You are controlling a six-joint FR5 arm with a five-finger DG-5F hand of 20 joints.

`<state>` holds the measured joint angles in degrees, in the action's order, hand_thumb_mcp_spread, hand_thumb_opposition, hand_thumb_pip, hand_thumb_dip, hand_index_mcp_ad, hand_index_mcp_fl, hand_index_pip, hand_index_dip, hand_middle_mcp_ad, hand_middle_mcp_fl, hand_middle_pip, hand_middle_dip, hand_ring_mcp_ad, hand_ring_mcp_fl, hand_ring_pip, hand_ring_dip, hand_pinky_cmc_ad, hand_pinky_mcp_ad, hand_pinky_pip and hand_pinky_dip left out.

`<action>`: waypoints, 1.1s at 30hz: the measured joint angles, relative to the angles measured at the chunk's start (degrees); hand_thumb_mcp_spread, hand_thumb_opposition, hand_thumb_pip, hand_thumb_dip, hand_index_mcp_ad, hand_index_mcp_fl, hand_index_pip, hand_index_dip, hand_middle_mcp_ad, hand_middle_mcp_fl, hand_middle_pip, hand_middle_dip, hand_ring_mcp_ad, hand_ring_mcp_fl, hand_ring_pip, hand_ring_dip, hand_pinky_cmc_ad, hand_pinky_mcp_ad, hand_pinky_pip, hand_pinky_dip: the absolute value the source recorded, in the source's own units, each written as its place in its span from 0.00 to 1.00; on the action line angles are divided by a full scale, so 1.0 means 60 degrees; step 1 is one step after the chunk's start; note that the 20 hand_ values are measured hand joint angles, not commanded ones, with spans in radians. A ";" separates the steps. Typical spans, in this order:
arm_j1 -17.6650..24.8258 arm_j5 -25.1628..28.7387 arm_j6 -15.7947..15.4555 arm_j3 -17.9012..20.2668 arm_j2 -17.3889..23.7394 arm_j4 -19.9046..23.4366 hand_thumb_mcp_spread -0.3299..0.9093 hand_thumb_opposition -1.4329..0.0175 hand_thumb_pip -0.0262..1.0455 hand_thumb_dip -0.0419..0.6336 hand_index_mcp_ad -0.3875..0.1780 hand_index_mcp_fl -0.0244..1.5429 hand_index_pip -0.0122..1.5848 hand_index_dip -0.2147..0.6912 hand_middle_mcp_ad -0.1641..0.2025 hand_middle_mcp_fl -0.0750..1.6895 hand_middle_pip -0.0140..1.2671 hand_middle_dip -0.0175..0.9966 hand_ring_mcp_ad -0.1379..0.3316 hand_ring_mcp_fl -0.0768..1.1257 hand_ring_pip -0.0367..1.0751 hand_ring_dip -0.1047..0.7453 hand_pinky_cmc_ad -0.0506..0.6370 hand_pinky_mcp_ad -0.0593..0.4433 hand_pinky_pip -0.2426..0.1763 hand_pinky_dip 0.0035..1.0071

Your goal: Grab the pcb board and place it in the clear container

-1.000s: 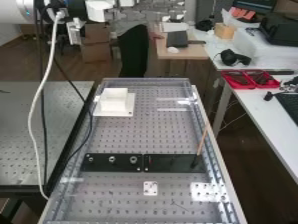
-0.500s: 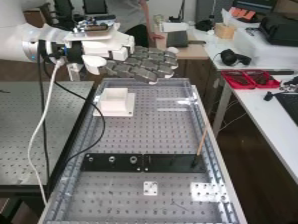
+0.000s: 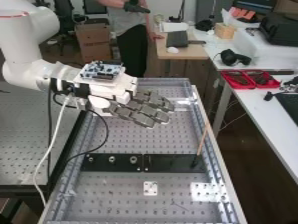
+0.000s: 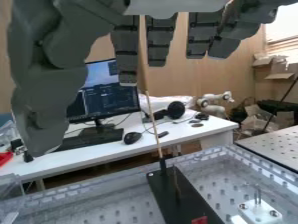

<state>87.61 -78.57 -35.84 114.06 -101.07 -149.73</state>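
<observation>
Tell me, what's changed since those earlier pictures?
The arm came in from the high view's upper left, bringing its hand over the bench, then further down the view. Its fingers look relaxed, with nothing visibly gripped. The black plates and wooden stick stayed put.

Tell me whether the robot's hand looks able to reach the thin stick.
Probably yes: the open hand holds nothing, and the stick stands up from a black plate with nothing visible between hand and stick.
</observation>
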 joint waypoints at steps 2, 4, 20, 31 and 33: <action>-0.0038 0.0023 -0.0033 0.0067 -0.0107 0.0196 0.64 0.50 0.35 0.21 0.53 0.21 0.16 0.46 0.51 0.06 0.11 0.11 0.62 0.06 0.10 0.10 0.28 0.32 0.32 0.23; -0.0057 0.0047 -0.0102 0.0134 -0.0180 0.0358 0.65 0.48 0.36 0.23 0.52 0.21 0.21 0.46 0.51 0.06 0.11 0.11 0.62 0.06 0.10 0.10 0.28 0.32 0.32 0.22; -0.0235 0.0298 -0.0548 0.0409 -0.1132 0.1667 0.69 0.46 0.39 0.33 0.46 0.13 0.63 0.46 0.49 0.07 0.11 0.14 0.62 0.06 0.11 0.09 0.29 0.32 0.33 0.18; -0.0553 0.0076 -0.0948 0.0257 -0.1835 0.2457 0.70 0.43 0.40 0.34 0.46 0.06 0.82 0.48 0.49 0.09 0.11 0.17 0.62 0.06 0.11 0.12 0.28 0.32 0.35 0.17; -0.0613 0.0002 -0.1010 0.0250 -0.1934 0.2625 0.70 0.43 0.40 0.34 0.44 0.06 0.85 0.48 0.50 0.09 0.11 0.17 0.62 0.06 0.11 0.12 0.28 0.32 0.36 0.17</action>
<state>83.94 -78.56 -41.90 115.55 -112.67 -133.98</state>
